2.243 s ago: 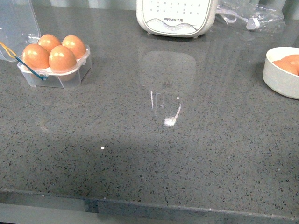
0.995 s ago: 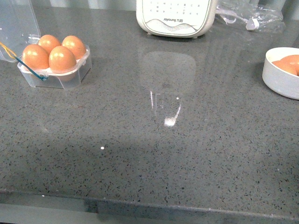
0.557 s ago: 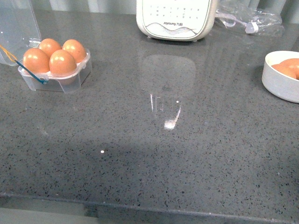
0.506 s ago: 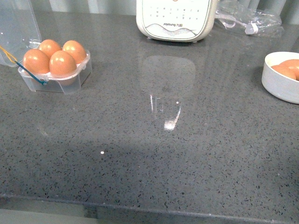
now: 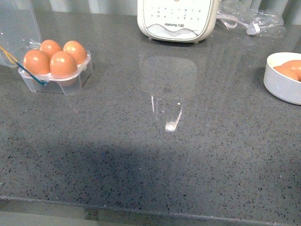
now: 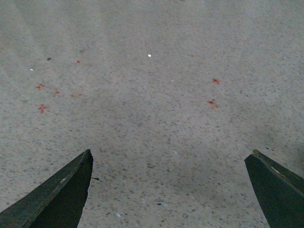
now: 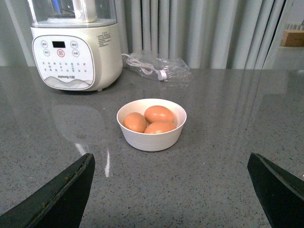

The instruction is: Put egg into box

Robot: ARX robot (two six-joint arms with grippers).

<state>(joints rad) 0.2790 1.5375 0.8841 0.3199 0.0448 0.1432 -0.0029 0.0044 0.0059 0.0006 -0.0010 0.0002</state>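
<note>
A grey speckled stone surface [image 5: 188, 160] fills the front view, and neither arm is seen in it. At its far left the box [image 5: 52, 84] stands with its clear lid [image 5: 16, 23] thrown back. Four eggs appear to be seated in it, so a free cup cannot be made out. The left gripper [image 6: 171, 152] is held over a bare stretch of the surface, its jaws spread wide with nothing between them. At the back, near the middle, a white appliance [image 5: 178, 19] is placed, and a crumpled plastic bag [image 5: 254, 19] is laid to its right. Well apart from the box, at the right edge, a white bowl [image 5: 280, 84] is found holding three eggs. The right gripper [image 7: 170, 154] is pointed at that bowl, jaws likewise spread and empty. None of the eggs there is judged to need moving, as the box already has its four. Closing the box's lid is taken to be the step in hand. It would be done well if the eggs were confirmed to be well seated first. The lid should then be swung over softly and pressed shut without the eggs being squeezed.
</note>
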